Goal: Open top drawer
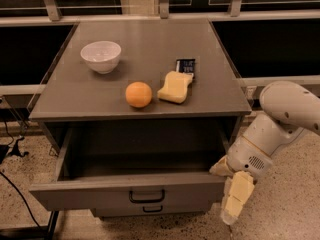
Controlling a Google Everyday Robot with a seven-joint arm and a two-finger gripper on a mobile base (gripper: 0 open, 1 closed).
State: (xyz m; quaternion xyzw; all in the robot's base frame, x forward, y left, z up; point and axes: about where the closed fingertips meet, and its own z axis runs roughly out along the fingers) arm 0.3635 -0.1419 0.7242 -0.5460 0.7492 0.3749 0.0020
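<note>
The top drawer (90, 196) stands pulled out under the bench (150, 44), the gripper (235, 201) hangs beside its right front corner, pointing down, and the jaws, open or closed, I cannot tell.

cream claw (232, 204) beside grey top drawer (90, 193), black handle (147, 196).

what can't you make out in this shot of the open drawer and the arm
Camera view:
Inside of the top drawer: it is dark, and the drawer's own front panel hides the near floor, so the contents are unknown.
Lower drawers: only a sliver shows beneath the top drawer's front.
Gripper, beside the drawer's right front corner: contact with the drawer is unclear.
Dark packet behind the sponge: the label is too small to read.
</note>
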